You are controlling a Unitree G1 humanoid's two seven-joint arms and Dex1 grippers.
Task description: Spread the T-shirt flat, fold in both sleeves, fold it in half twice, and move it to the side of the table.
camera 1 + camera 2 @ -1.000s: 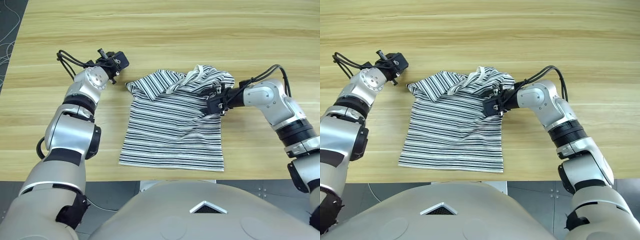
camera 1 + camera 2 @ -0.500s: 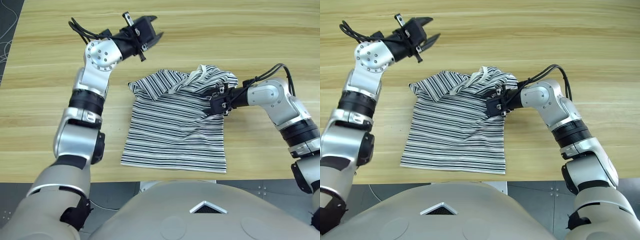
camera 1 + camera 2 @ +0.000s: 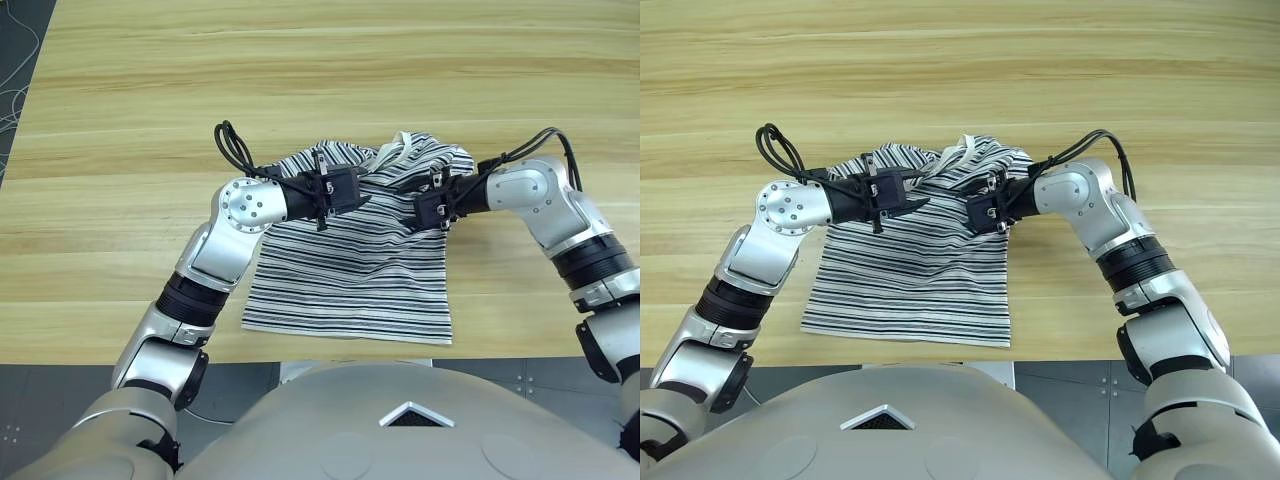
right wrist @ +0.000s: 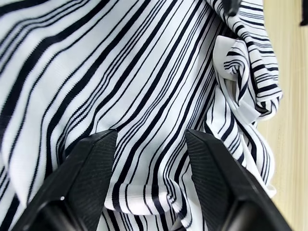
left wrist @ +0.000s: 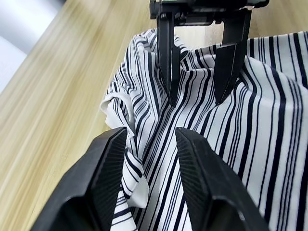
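T-shirt is lying bunched at its top, so with left gripper and right gripper only part open you are risking pinching doubled layers.

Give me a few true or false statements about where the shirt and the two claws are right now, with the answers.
1. The T-shirt lies near the front edge of the table. True.
2. The T-shirt is folded in half. False: it lies open at full length, rumpled at the collar end.
3. The left claw is shut. False: its fingers stand apart above the striped cloth.
4. The right claw is at the collar end, facing the left claw. True.
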